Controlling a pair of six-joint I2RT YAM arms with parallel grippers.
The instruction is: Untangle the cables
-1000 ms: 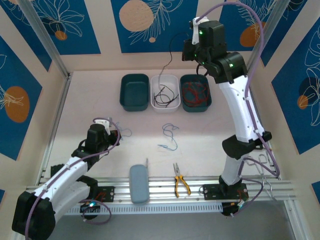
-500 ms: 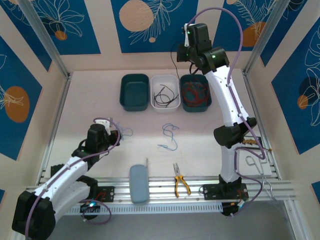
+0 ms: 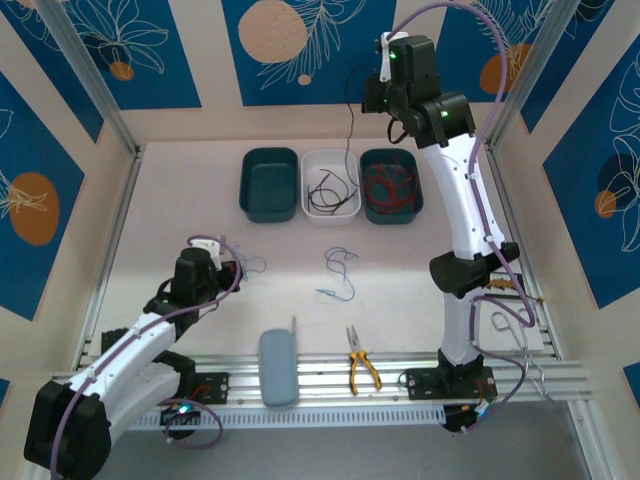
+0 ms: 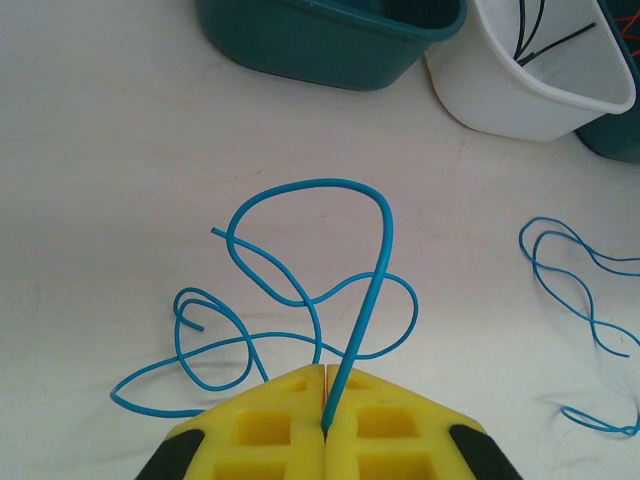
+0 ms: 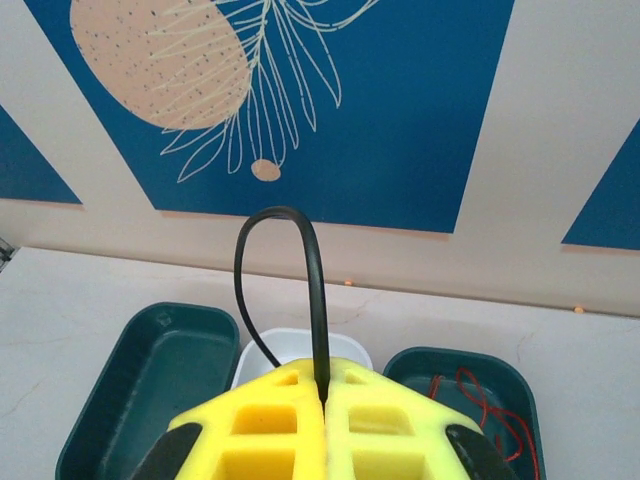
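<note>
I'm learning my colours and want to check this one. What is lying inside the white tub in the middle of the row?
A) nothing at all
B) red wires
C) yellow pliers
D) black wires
D, because the white plastic tub holds thin black wires, while the thin red wires lie in the dark teal tub to its right.

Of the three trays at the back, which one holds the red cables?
The dark teal tray on the right, with red cables. The white middle tray holds black cables.
</note>
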